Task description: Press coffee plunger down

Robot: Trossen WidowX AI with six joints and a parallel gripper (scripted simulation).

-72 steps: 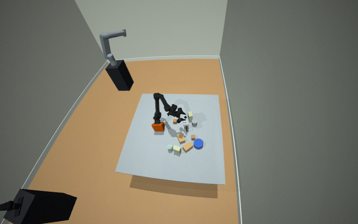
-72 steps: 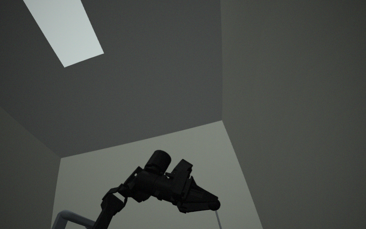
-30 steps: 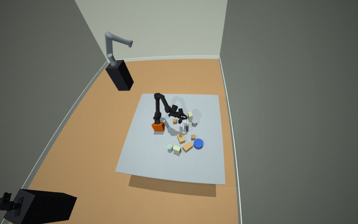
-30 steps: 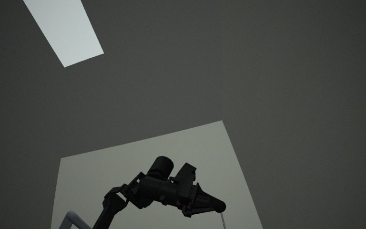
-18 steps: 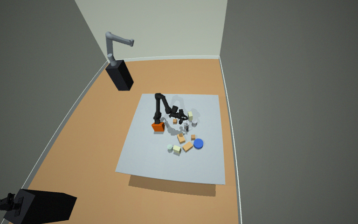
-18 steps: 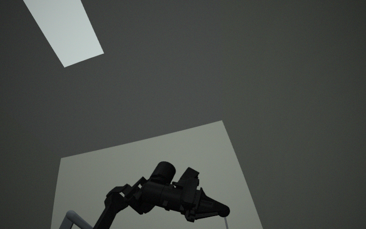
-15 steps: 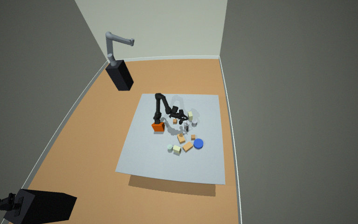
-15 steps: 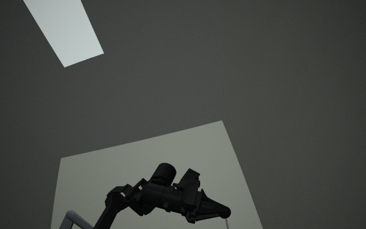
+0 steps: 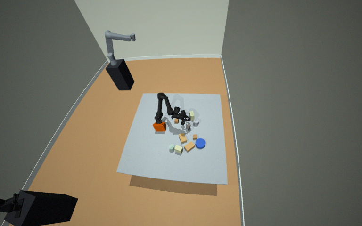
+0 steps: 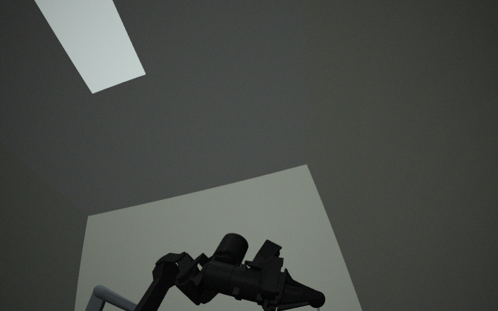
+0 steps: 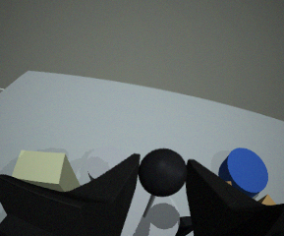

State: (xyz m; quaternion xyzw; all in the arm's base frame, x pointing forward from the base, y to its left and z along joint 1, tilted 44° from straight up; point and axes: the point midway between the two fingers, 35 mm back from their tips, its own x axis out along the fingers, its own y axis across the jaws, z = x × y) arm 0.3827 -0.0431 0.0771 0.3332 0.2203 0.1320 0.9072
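Note:
The coffee press (image 9: 188, 126) is small on the table in the top view, in front of my gripper. Its round black plunger knob (image 10: 317, 299) (image 11: 162, 173) sits on a thin rod (image 11: 148, 206). The rod shows below the knob, so the plunger stands raised. My gripper (image 9: 188, 119) (image 11: 163, 163) is shut on the knob, with one fingertip against each side. The arm reaches the knob from the side, tilted a little downward. In the wrist view the press body is mostly hidden behind the fingers; a bit of its dark handle (image 11: 185, 225) shows.
A pale yellow block (image 9: 191, 115) (image 11: 40, 167) and a grey cylinder (image 9: 196, 122) stand close to the press. A blue disc (image 9: 200, 143) (image 11: 247, 169), several tan blocks (image 9: 189, 146), another pale yellow block (image 9: 178, 149) and a pale green cylinder (image 9: 171, 148) lie nearer the table's front edge.

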